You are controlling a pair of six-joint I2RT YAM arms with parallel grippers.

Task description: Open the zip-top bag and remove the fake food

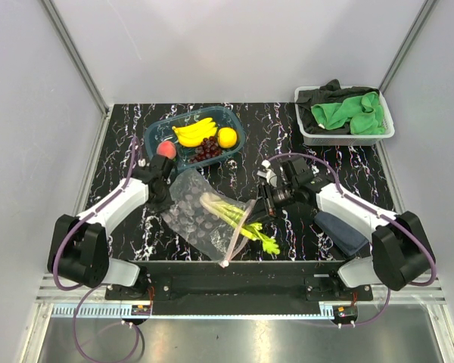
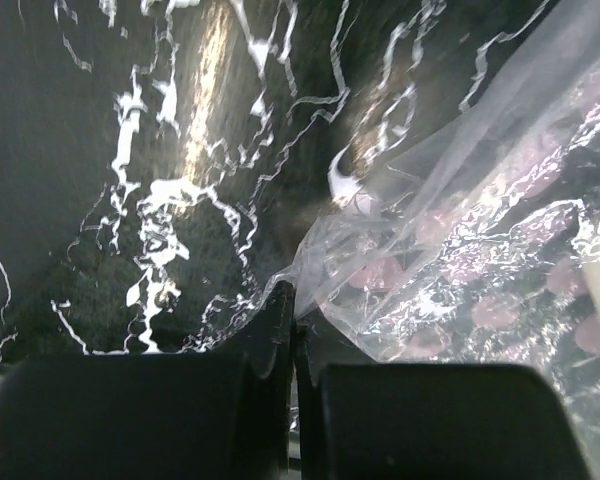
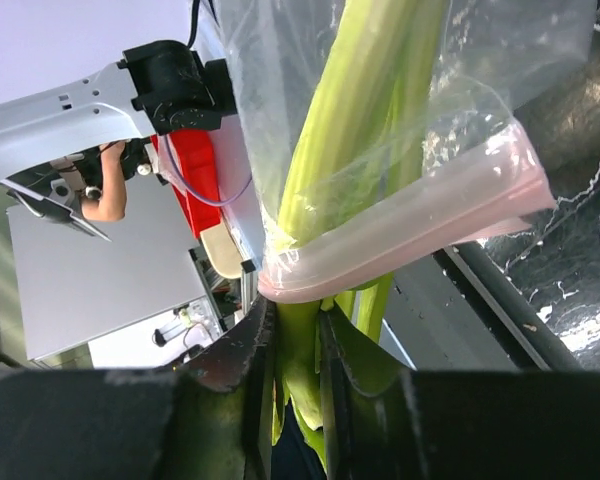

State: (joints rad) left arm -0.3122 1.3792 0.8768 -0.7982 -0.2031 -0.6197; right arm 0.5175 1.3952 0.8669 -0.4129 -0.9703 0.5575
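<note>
The clear zip-top bag [image 1: 200,219] lies mid-table, its pink zip strip [image 1: 237,240] open toward the right. The white-and-green celery [image 1: 225,209] lies in it, with its green leaves sticking out through the mouth. My left gripper [image 1: 162,190] is shut on the bag's far-left corner; the left wrist view shows the pinched plastic [image 2: 310,285] between the closed jaws [image 2: 293,305]. My right gripper [image 1: 262,210] is shut on the celery's leaves just outside the zip strip [image 3: 420,215]; in the right wrist view the jaws [image 3: 296,325] clamp the green stalk [image 3: 350,150].
A blue-tinted tray [image 1: 160,128] at the back holds the banana bunch [image 1: 194,131], lemon [image 1: 227,137], grapes [image 1: 206,149] and peach [image 1: 166,150]. A white basket [image 1: 386,128] with green and black cloths stands back right. A dark blue object [image 1: 340,231] lies by the right arm.
</note>
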